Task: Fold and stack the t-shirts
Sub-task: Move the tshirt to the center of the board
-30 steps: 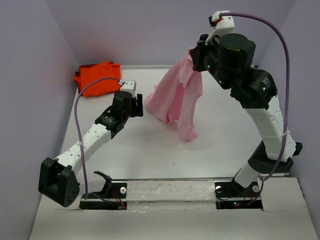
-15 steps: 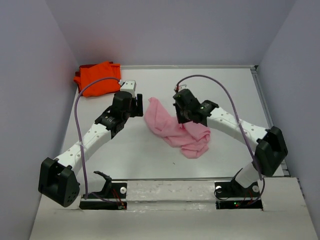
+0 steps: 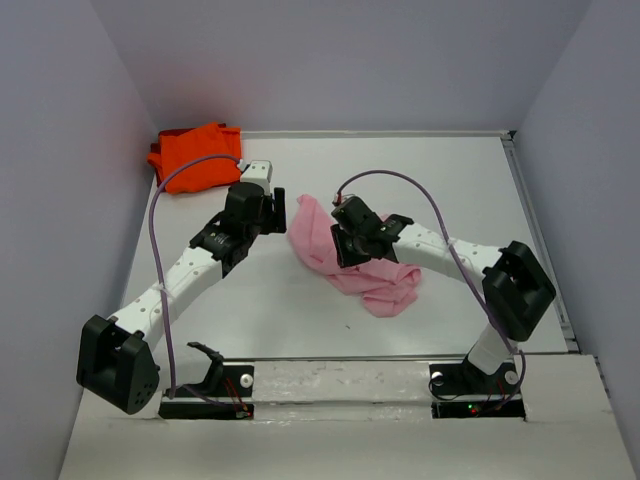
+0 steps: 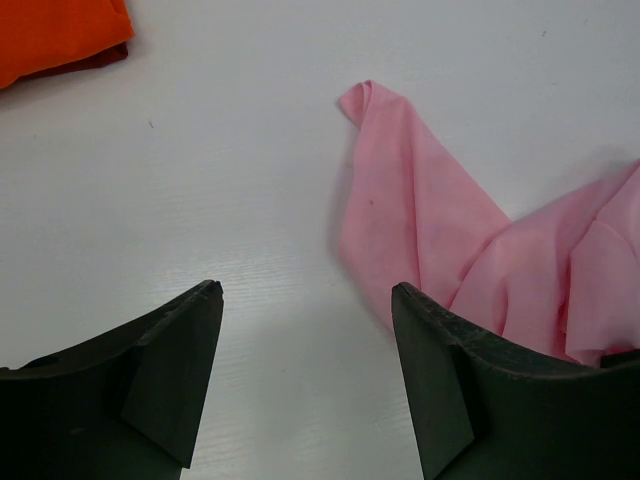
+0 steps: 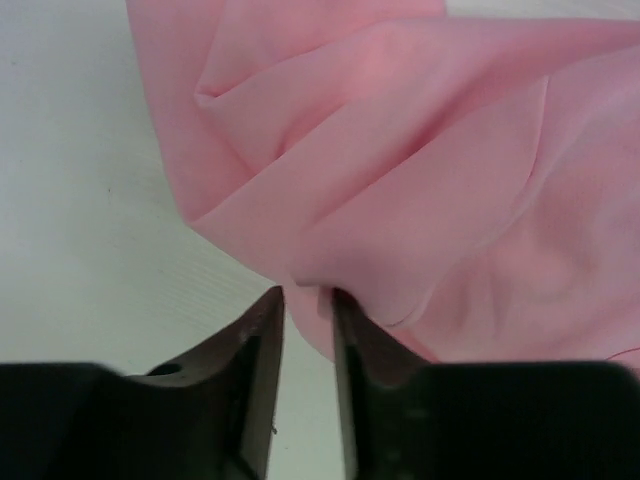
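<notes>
No readable text, label, brand, number or sign in any view. Visible faces of light pink cloth t-shirt and bright orange cloth t-shirt: plain, no print or tag legible. Surface of white table: unmarked.
</notes>
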Robot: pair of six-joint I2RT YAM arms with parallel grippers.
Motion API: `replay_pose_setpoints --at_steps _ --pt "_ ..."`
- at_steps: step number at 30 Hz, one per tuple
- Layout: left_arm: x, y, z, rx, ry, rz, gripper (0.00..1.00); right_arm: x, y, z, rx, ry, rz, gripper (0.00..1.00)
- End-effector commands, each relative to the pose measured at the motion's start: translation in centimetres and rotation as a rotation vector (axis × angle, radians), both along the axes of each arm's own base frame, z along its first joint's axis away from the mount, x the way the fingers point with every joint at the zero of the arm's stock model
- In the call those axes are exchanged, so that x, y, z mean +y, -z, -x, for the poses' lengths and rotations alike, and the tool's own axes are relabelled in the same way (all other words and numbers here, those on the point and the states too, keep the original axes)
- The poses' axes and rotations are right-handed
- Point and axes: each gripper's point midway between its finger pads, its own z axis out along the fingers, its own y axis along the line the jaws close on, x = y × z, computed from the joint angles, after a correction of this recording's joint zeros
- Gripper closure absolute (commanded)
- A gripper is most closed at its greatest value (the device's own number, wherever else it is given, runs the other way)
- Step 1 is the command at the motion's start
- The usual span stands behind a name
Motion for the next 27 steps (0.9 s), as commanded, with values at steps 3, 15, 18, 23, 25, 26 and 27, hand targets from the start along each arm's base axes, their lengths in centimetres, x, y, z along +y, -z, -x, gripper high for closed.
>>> replay_pose_setpoints --at_steps 3,15,18,23,25,26,27 --pt "0.0 -2.0 -0.8 -0.053 -0.008 0.014 0.22 0.7 -3.5 -0.7 -0.072 -0.01 -0.044 0.38" --pt "0.1 -2.1 -0.8 -0.057 -0.011 0.014 0.22 -0.2 -3.4 1.8 -0.035 -0.027 -0.048 0.34" --pt "0.1 -2.1 -0.8 -0.058 -0.013 0.015 0.22 0.2 -2.3 2.7 -0.006 -0.037 -0.061 0.37" --pt "0.1 -2.1 -0.8 -0.056 -0.015 0.013 0.22 0.7 -1.2 3.4 0.014 -0.045 -0.063 0.37" --pt "0.1 -2.1 -0.8 -0.056 -0.014 0.012 0.22 0.8 -1.1 3.4 0.015 -0.045 -0.061 0.37" --pt "0.1 -2.0 -0.8 -0.055 -0.014 0.011 0.22 1.0 -0.9 3.6 0.015 -0.057 -0.059 0.37" --pt "0.1 -2.0 -0.8 -0.054 -0.015 0.013 0.22 1.0 -0.9 3.5 0.012 -0.055 -0.058 0.37"
